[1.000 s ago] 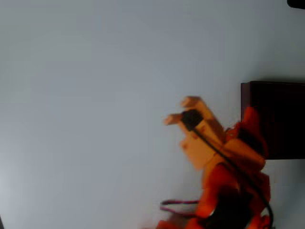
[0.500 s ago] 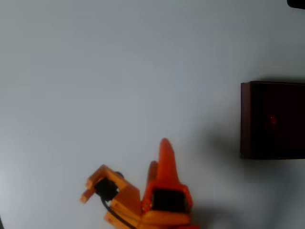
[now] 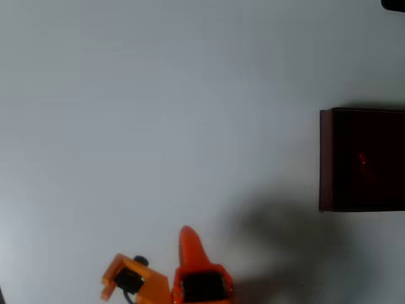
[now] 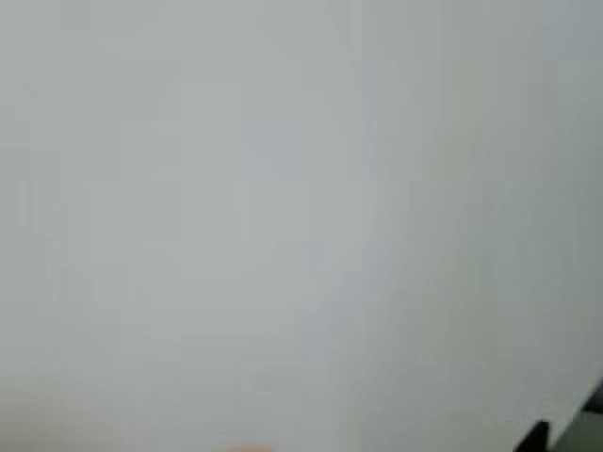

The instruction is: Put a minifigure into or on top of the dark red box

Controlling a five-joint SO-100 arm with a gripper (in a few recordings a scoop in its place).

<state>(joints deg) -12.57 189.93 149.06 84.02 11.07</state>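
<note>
Locating figure: the minifigure (image 3: 362, 159) shows as a tiny faint red speck inside the dark red box (image 3: 326, 158), roughly mid-interior, too small and dim to give its long axis or whether it lies or stands
box position: right edge of the overhead view, cut off by the frame, open top facing the camera, near-black inside
gripper position: the gripper (image 3: 183, 237) sits at the bottom edge of the overhead view, left of centre, one orange pointed finger aimed up the picture
key relation: box and figure lie up and well to the right of the gripper, well apart, nothing touching
gripper state: cannot tell if jaws are apart or together, one finger tip is clear, the other is lost in the orange body at the frame edge; nothing seen between them
arm: orange wrist block with a black part (image 3: 126, 282) just left of the finger, partly out of frame
table: plain pale grey table (image 3: 158, 114), bare between gripper and box
obstacles: none in the straight line from gripper to box; a soft shadow lies on the table left of and below the box
wrist view: blurred pale surface, a dark sliver at the lower right corner, unidentifiable
task status: judged done, since the figure appears to sit in the box with the gripper away from it
next move: judged none needed toward the box; risk is low, only that the speck is too faint to confirm fully
</note>
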